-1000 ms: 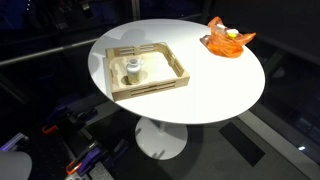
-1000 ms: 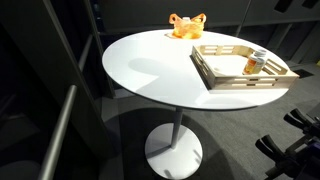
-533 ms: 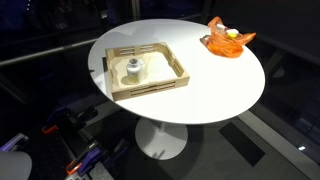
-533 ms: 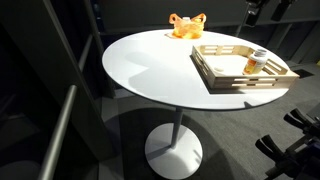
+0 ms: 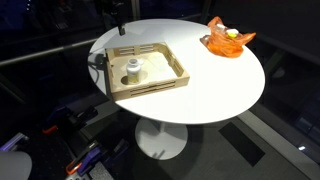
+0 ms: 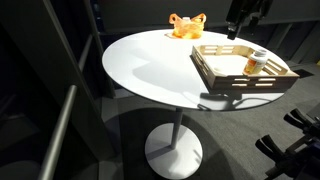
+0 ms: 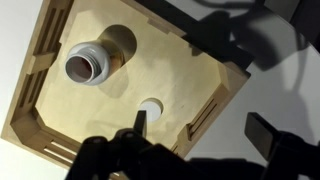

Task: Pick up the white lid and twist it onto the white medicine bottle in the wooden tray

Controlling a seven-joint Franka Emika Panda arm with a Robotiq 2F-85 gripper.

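Round white worktop [image 5: 215, 85] on a single pedestal. The wooden tray [image 5: 176, 72] sits toward one side, its outer corner close to the worktop rim. An orange crinkled plastic bag [image 5: 229, 40] sits at the far rim, well apart from the tray. The bare worktop between them is clear, as is the air above the tray around the arm.

In the tray, the white medicine bottle [image 7: 85, 67] stands upright near one side wall with its mouth uncapped. The white lid [image 7: 152, 106] lies flat on the tray floor, apart from the bottle and nearer the tray's middle. The lid is too small to pick out in either exterior view.

The gripper [image 6: 240, 22] hangs above the tray's far side, clear of the tray, bottle and lid. In the wrist view its fingers [image 7: 266, 135] are spread wide with nothing between them. The lid shows just beside the tip of one finger in that picture.

Compared with 0.5 s ago, the gripper was only just entering at the top of both exterior views and now reaches further down. At 1.0 s ago it was barely in view. Its shadow now falls beside the tray. Tray, bottle and bag have not moved.
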